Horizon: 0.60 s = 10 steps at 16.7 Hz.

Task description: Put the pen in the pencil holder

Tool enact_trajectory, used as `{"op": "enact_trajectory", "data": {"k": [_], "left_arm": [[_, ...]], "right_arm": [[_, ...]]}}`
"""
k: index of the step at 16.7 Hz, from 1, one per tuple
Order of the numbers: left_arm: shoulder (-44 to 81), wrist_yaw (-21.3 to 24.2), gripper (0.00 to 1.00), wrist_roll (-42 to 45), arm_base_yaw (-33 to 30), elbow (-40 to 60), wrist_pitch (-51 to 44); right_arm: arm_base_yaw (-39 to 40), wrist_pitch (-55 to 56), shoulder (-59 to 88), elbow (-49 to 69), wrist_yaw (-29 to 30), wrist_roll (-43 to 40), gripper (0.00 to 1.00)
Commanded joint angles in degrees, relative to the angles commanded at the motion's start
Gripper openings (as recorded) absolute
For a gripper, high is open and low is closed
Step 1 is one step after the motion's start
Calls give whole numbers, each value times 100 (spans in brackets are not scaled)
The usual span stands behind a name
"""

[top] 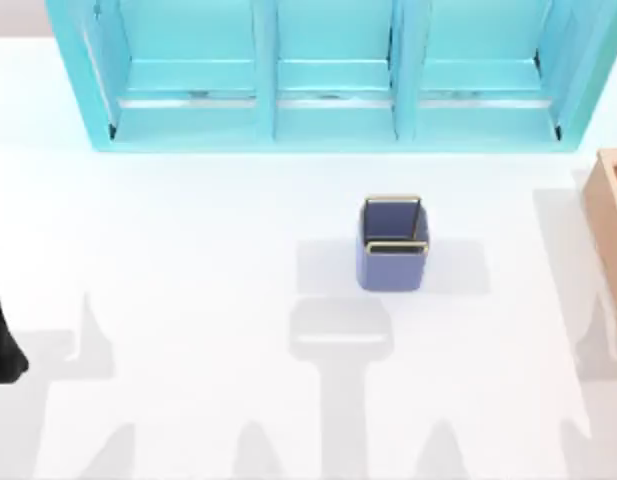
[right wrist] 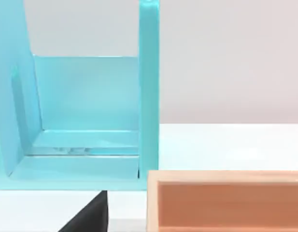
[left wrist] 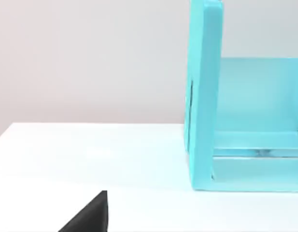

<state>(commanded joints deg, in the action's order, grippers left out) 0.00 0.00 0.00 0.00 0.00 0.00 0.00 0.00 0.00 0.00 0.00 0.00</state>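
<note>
With the holder point(top: 393, 245) upright mid-tabletop, my left end effector point(left wrist: 91, 215) at the left edge and my right end effector point(right wrist: 91, 215) near the box point(right wrist: 226, 200), their opening beyond telling, I judged the pen needed a vertical, centred drop.

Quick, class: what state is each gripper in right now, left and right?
Left gripper: a dark tip at the table's left edge; open or shut cannot be told.
Right gripper: a dark tip near the wooden box; cannot be told.
</note>
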Motion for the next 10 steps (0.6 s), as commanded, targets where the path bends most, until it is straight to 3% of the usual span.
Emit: {"op": "enact_trajectory", "data": {"k": [5, 10], "left_arm": [[363, 147, 100, -106, 224, 264, -189], [2164, 797, 100, -473, 1121, 1419, -931]], "right_arm": [[0, 0, 0, 0, 0, 0, 100], [0, 0, 0, 0, 0, 0, 100]]}}
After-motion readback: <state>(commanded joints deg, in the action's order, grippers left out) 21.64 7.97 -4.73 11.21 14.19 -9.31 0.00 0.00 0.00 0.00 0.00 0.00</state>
